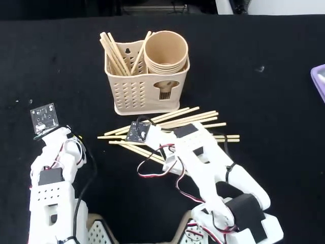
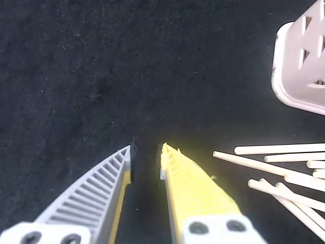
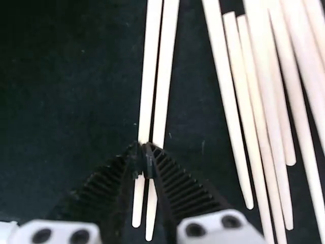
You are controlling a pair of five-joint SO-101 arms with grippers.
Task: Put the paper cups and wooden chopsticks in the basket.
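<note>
Two white robot arms stand at the lower edge of the high view over a black cloth-covered table (image 1: 264,46). Upper centre of the frame sits the beige perforated plastic basket (image 1: 133,94), with two compartments. Its right compartment holds a nested stack of tan paper cups (image 1: 166,51). Its left one holds several pale wooden chopsticks (image 1: 116,53) that lean out over the rim.

Just below the basket, a loose scatter of wooden chopsticks (image 1: 198,118) lies flat on the cloth, mostly running left to right across the middle of the frame. The right arm stretches over this scatter from the lower right. In its wrist view the right gripper (image 3: 143,152) has its black ribbed fingers (image 3: 175,185) pinched together above a pair of chopsticks (image 3: 157,76) lying side by side, apart from the other sticks.

At the lower left, well clear of the scatter, is the left arm. Its left gripper (image 2: 146,150) is above bare cloth with a narrow gap between grey and yellow fingers, holding nothing. A purple object (image 1: 319,79) shows at the right edge.
</note>
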